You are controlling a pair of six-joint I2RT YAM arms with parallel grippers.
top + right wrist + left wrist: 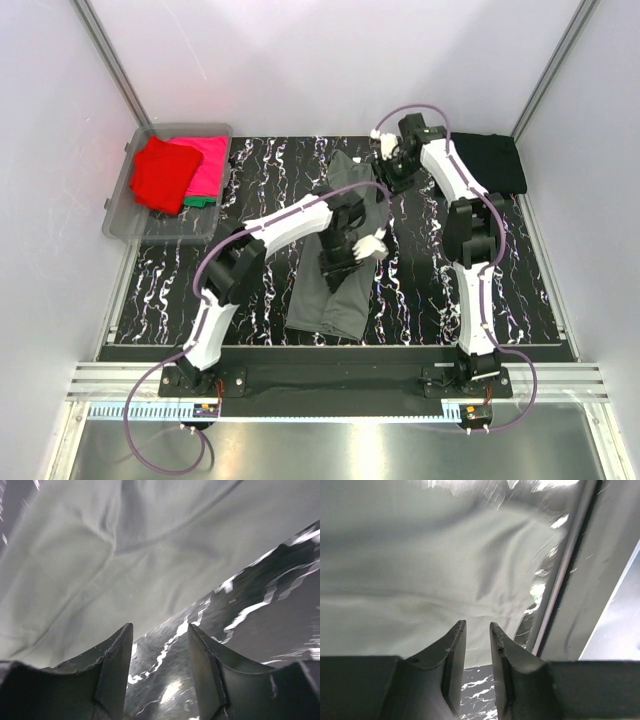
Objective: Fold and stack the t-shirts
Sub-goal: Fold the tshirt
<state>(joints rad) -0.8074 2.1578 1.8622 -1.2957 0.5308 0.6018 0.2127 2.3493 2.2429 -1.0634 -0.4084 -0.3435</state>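
A dark grey t-shirt [325,305] lies as a long narrow strip down the middle of the marbled black table [420,290]. My left gripper [336,266] hovers over the strip's middle. In the left wrist view it [477,624] is open by a narrow gap, with nothing between the fingers and grey cloth [420,570] just ahead. My right gripper [398,180] is at the shirt's far right edge. In the right wrist view it [160,626] stands open over bare table, with the cloth [100,555] beside its left finger. A black t-shirt [490,160] lies folded at the back right.
A clear plastic bin [122,215] at the back left holds a red shirt [160,178], a pink one [208,160] and a bit of green cloth [202,202]. White walls with metal rails close in the table on three sides.
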